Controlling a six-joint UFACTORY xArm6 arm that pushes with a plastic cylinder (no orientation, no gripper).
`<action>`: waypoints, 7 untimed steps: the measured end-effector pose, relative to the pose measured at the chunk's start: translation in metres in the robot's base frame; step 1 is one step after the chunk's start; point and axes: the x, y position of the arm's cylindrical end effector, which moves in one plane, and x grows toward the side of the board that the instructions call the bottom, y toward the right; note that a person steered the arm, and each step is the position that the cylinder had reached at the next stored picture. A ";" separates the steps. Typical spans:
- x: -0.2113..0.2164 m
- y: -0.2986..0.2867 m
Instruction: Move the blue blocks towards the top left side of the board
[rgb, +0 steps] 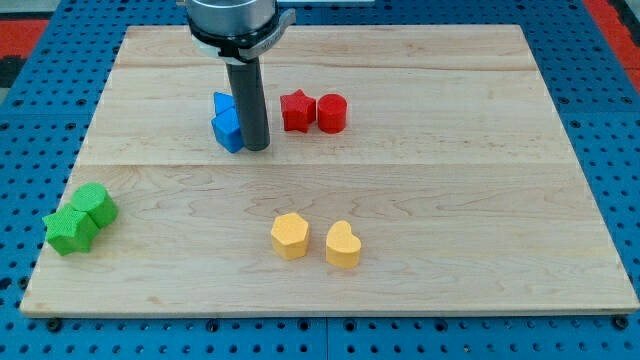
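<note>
Two blue blocks sit together at the board's upper middle-left: a blue cube (229, 131) in front and another blue block (222, 102) just behind it, partly hidden by the rod. My tip (257, 147) rests on the board right against the blue cube's right side. The rod comes straight down from the arm at the view's top.
A red star (297, 111) and a red cylinder (332, 113) stand just right of the rod. A yellow hexagon (290, 236) and a yellow heart (343, 245) lie at lower middle. A green star (70, 231) and a green cylinder (96, 205) sit at the board's left edge (60, 215).
</note>
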 end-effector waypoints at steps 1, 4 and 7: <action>0.017 0.008; -0.008 -0.052; -0.071 -0.049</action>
